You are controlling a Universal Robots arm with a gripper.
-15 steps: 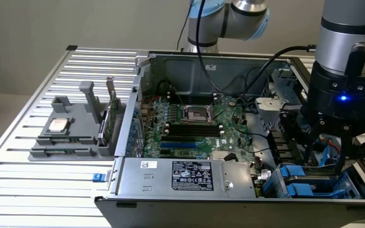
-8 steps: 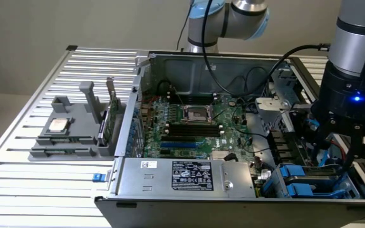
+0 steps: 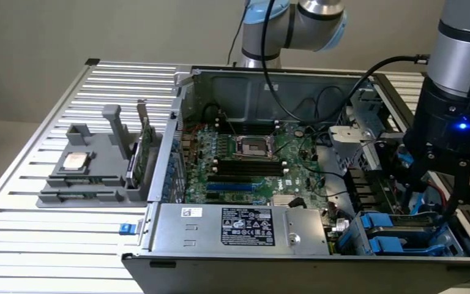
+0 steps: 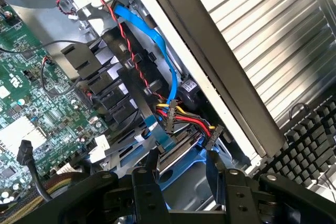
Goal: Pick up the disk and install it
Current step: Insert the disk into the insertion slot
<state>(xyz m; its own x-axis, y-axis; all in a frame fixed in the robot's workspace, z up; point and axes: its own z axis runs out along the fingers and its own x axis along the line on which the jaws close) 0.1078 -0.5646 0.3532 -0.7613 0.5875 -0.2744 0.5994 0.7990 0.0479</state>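
Silver slats form the desk (image 3: 47, 245) that carries an open computer case (image 3: 178, 131), its green motherboard (image 3: 251, 165) facing up. At the exterior view's right, the robot arm reaches down into the near corner of the case, where the drive bay (image 3: 386, 228) shows blue plastic. In the wrist view the gripper (image 4: 181, 157) has its black jaws set wide, one on each side of the disk (image 4: 185, 178), and they appear to stand clear of it. The disk, grey metal in a blue carrier frame, sits low in the bay, close under a bundle of red, yellow and black power wires (image 4: 184, 118) and a flat blue data cable (image 4: 157, 40). Well apart, at the exterior view's left, a grey holder (image 3: 80, 184) keeps a small silver chip (image 3: 76, 161). The step in hand looks like the install itself: the pick-up seems done and the disk already sits in the bay, let go. Finishing it likely calls for backing the open gripper away from the bay, keeping the wires from snagging.
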